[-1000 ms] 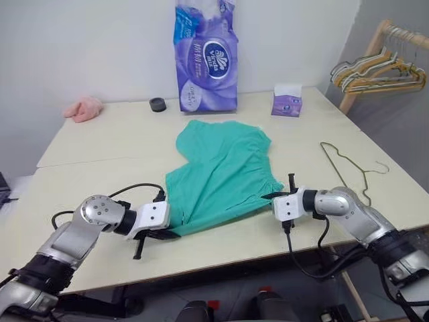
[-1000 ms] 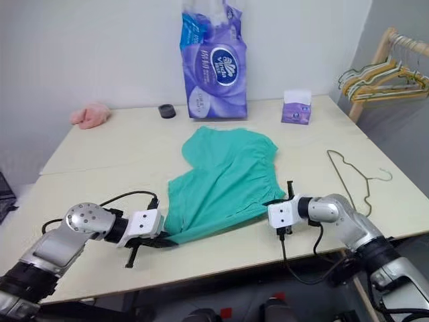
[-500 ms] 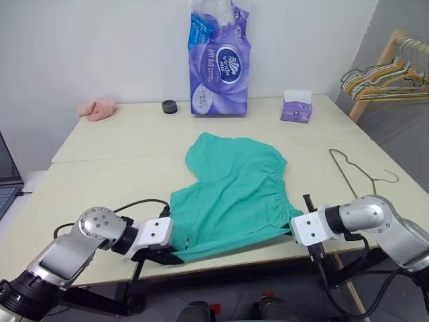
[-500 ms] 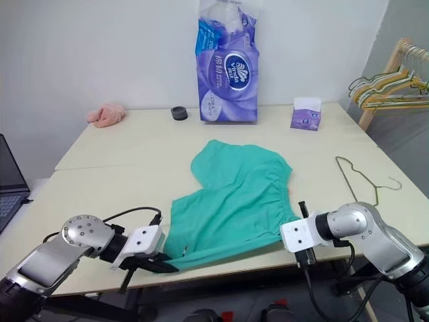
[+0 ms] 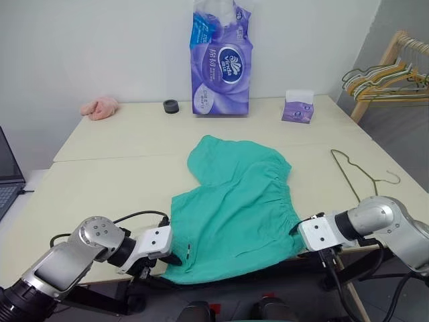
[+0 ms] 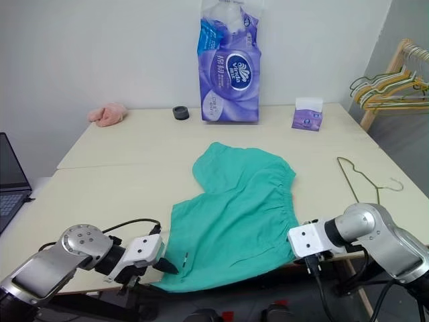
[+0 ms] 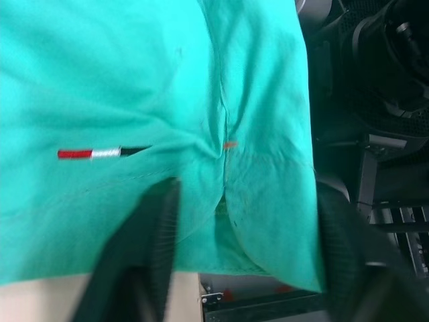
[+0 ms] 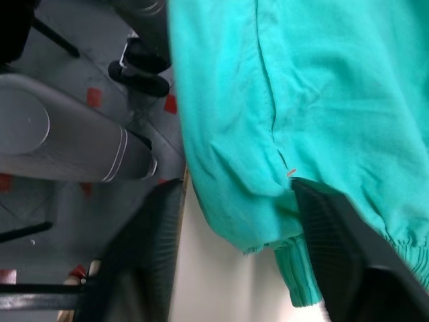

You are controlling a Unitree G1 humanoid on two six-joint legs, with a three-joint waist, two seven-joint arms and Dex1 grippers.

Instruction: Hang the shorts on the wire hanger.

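Pale table (image 5: 100, 181) is carrying the shorts (image 5: 234, 208), draping over its near edge, with the wire hanger (image 5: 358, 176) lying apart at right; left gripper (image 7: 241, 221) and right gripper (image 8: 234, 221) are seemingly standing open astride cloth, so regrip the waistband squarely before lifting

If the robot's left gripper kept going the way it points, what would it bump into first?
Probably the shorts: the open left gripper points straight at the green cloth, right in front of it.

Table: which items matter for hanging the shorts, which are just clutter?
Job:
shorts
wire hanger

Clutter:
tissue roll pack
small tissue box
pink cloth
black round object
laptop
rack hangers
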